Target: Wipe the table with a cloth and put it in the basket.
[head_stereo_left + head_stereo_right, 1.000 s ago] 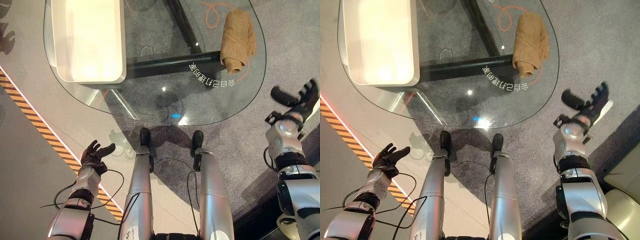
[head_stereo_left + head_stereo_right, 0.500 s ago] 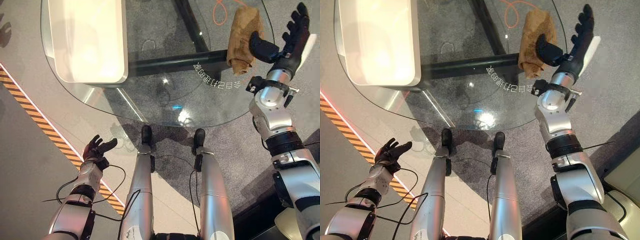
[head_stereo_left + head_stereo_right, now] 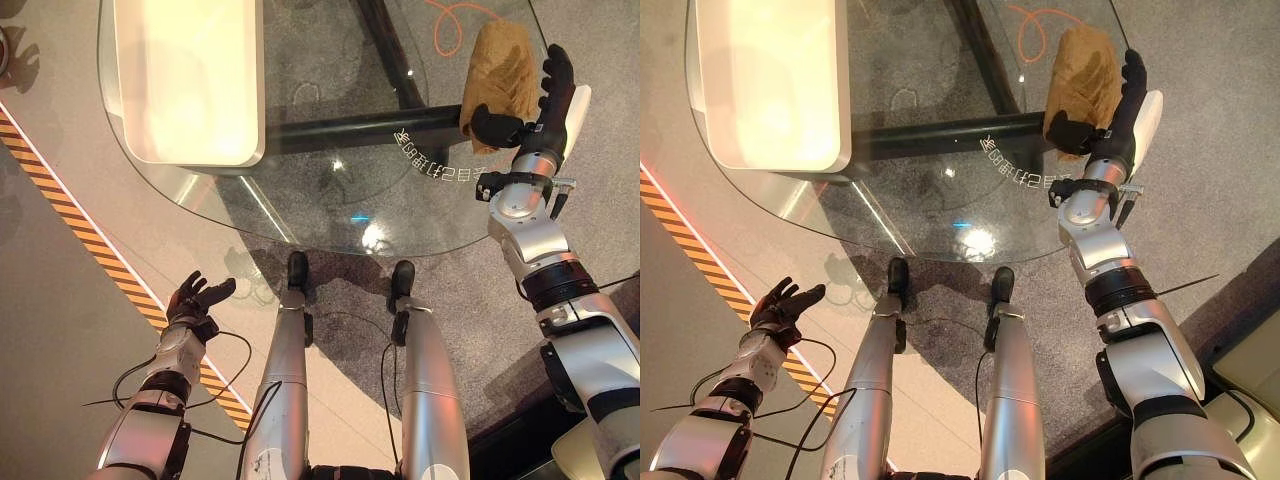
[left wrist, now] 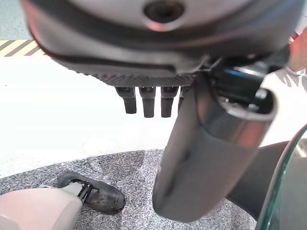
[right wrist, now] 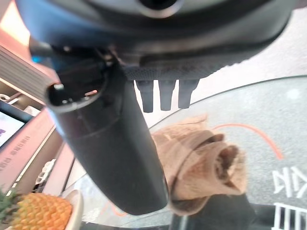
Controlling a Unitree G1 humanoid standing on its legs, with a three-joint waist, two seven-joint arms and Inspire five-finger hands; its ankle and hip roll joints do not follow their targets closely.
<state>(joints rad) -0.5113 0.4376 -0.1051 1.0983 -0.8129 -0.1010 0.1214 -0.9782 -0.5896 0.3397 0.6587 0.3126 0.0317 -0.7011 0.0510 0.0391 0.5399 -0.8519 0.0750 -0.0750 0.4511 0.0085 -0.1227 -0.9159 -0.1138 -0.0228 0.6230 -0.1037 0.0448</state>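
Here the cloth (image 3: 499, 72) lies bunched on the far right part of the glass bench (image 3: 330, 205), close to the rim, a tan roll with its long axis running from the near edge away toward the far side; its nearer end is the thicker, folded one, and an orange line printed on the glass curls beside its far end. The right hand (image 3: 545, 100) is at the cloth's right flank, fingers straight and spread, thumb reaching across toward the near end of the roll; it is wide and holds nothing, and whether the thumb already touches the fabric I cannot tell. In the right wrist view the cloth (image 5: 204, 165) sits just past the thumb and the row of fingers.

By my reading the step in hand is the reach to take up the cloth, so wiping has not begun. The next move calls for the hand to settle over the roll and curl fingers and thumb round its middle, across the long axis, so it does not unroll or slip off the rim.

The white basket (image 3: 185, 80) stands on the far left of the bench, well apart from the cloth. The left hand (image 3: 195, 303) hangs low by the robot's left side, fingers relaxed and empty.
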